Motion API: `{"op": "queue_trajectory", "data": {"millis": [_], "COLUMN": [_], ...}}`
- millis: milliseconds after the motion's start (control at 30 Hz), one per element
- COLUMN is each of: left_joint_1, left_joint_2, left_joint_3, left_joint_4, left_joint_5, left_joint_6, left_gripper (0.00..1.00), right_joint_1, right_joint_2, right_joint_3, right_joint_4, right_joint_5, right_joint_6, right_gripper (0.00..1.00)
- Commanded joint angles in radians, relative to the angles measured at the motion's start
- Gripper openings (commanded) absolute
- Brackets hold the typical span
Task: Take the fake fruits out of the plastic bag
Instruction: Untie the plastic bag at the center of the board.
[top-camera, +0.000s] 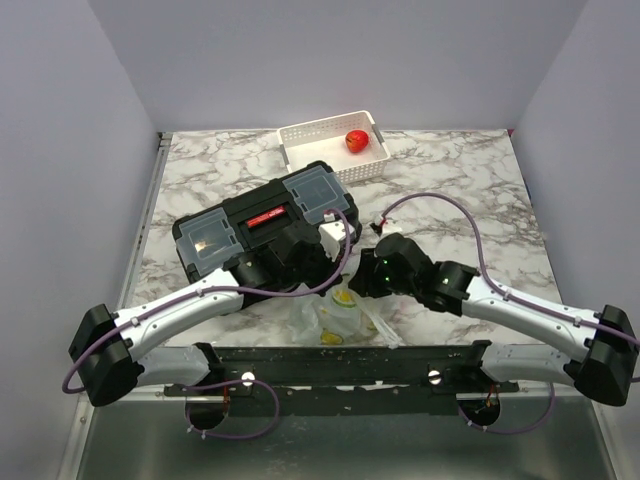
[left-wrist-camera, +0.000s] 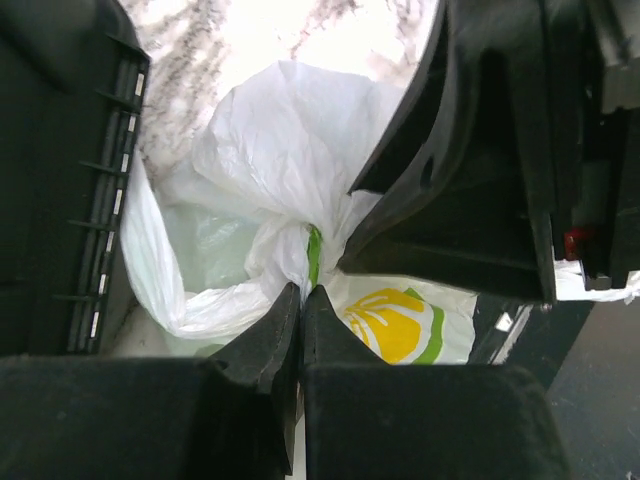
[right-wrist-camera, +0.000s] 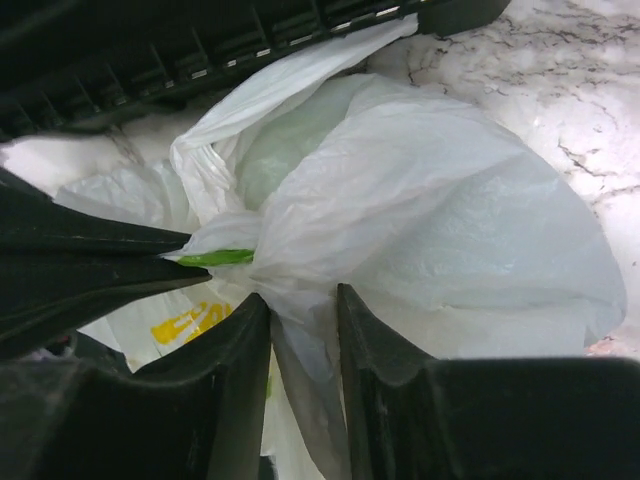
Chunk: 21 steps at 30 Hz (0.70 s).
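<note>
A thin, crinkly white plastic bag (top-camera: 340, 316) with yellow and green spots is seen on the marble table (top-camera: 480, 190). It is at the near edge, between the two arms. A fold of the bag is pinched tight by the left gripper (left-wrist-camera: 302, 298), whose fingers are pressed together. Another bunch of the bag is squeezed between the fingers of the right gripper (right-wrist-camera: 303, 315). A black plastic toolbox (top-camera: 265, 222) is placed just beyond the bag, to the left. Farther back, a round red fake fruit (top-camera: 356, 141) is kept in a white basket (top-camera: 318, 148) with holes.
</note>
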Motion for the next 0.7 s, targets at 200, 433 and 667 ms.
{"op": "queue_trajectory", "data": {"millis": [200, 433, 667], "left_joint_1": [-0.002, -0.002, -0.002], "left_joint_2": [-0.053, -0.121, -0.192], "left_joint_3": [-0.016, -0.08, -0.134], "left_joint_4": [-0.015, -0.023, 0.006], "left_joint_5": [-0.141, -0.284, -0.293], "left_joint_6": [-0.052, -0.081, -0.081], "left_gripper": [0.0, 0.0, 0.0], "right_joint_1": [0.001, 0.001, 0.001], "right_joint_2": [-0.143, -0.271, -0.365], "right_joint_3": [-0.062, -0.088, -0.172], "right_joint_4": [-0.04, -0.198, -0.122], "right_joint_5": [0.297, 0.472, 0.437], "right_joint_6": [0.169, 0.332, 0.339], "right_gripper": [0.04, 0.01, 0.01]}}
